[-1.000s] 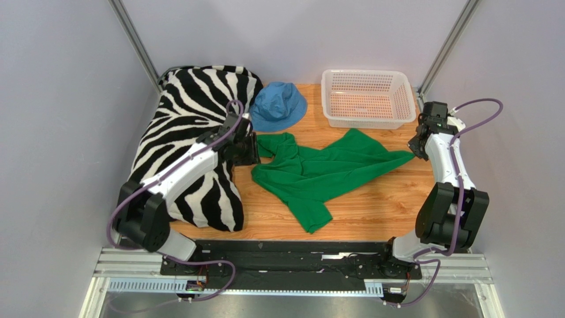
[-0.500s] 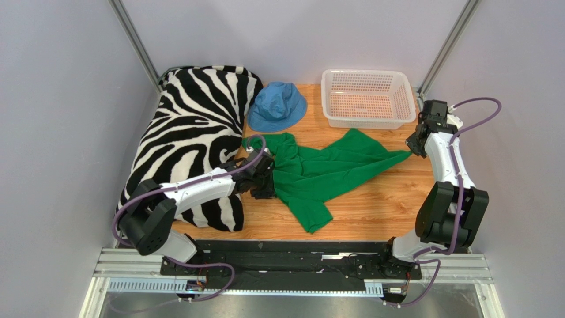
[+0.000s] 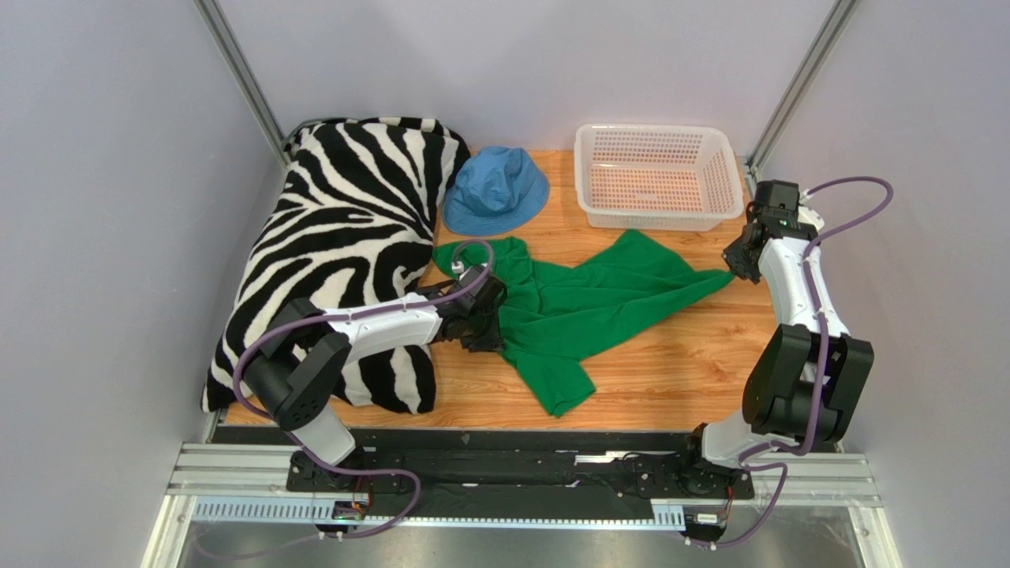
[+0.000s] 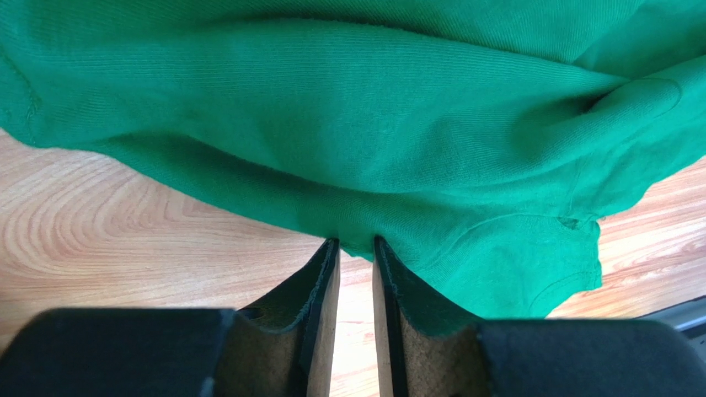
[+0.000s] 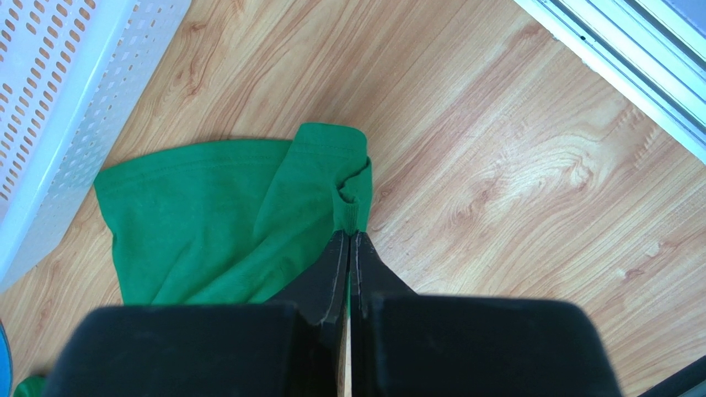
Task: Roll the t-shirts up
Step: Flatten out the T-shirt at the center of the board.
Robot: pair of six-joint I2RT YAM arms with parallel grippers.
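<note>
The bright green t-shirt (image 3: 593,302) lies crumpled and spread across the middle of the wooden table. My left gripper (image 3: 484,326) is low at the shirt's left edge, next to the pillow. In the left wrist view its jaws (image 4: 355,244) stand a narrow gap apart; the tips touch the hem of the t-shirt (image 4: 373,124) and bare wood shows between them. My right gripper (image 3: 733,266) is at the shirt's far right tip. In the right wrist view it (image 5: 349,234) is shut on a corner of the t-shirt (image 5: 207,215).
A black-and-white zebra pillow (image 3: 344,237) fills the left side, close beside my left arm. A blue bucket hat (image 3: 498,189) lies at the back centre. A white perforated basket (image 3: 658,175) stands at the back right, near my right gripper. A metal rail (image 5: 613,58) borders the table's right edge.
My left arm swung from the pillow's edge down to the shirt's left hem, and its jaws narrowed. My right gripper stayed shut on the shirt's corner.
</note>
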